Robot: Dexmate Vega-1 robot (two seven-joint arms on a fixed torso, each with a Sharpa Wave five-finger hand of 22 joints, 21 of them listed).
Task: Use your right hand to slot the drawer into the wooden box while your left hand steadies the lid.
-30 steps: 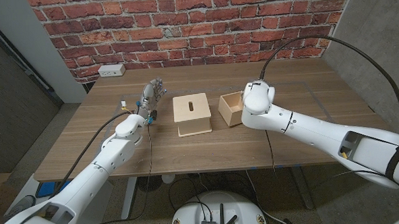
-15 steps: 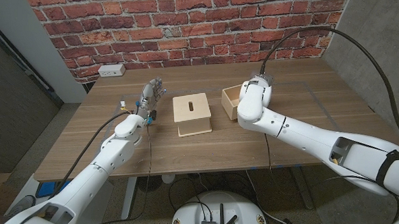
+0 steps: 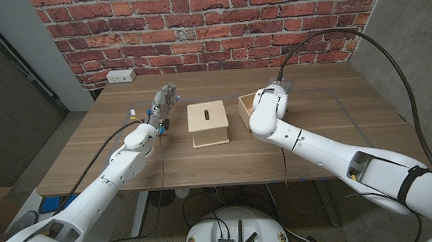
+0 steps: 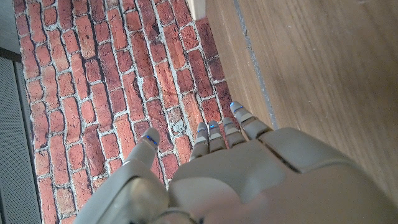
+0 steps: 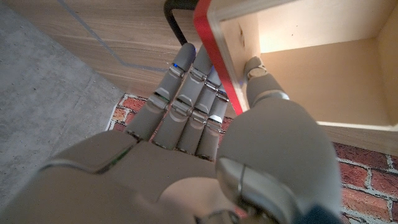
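The wooden box (image 3: 208,124), with a slot in its lid, stands at the table's middle. Just right of it is the open drawer (image 3: 244,104), mostly hidden behind my right forearm. In the right wrist view my right hand (image 5: 205,124) grips the drawer (image 5: 323,68) by its red-edged wall, thumb inside and fingers (image 5: 186,93) outside. My left hand (image 3: 164,103) stands left of the box, apart from it, fingers spread and raised with nothing in them; the left wrist view shows that hand (image 4: 230,168) over the table facing the brick wall.
A white power strip (image 3: 120,75) lies at the table's back left. A thin taped outline (image 3: 339,105) marks the table to the right. My right arm's black cable (image 3: 344,39) arcs over the back right. A brick wall stands behind.
My right arm has risen a little, and the drawer is now largely covered by the forearm. The left hand and the box have not moved.
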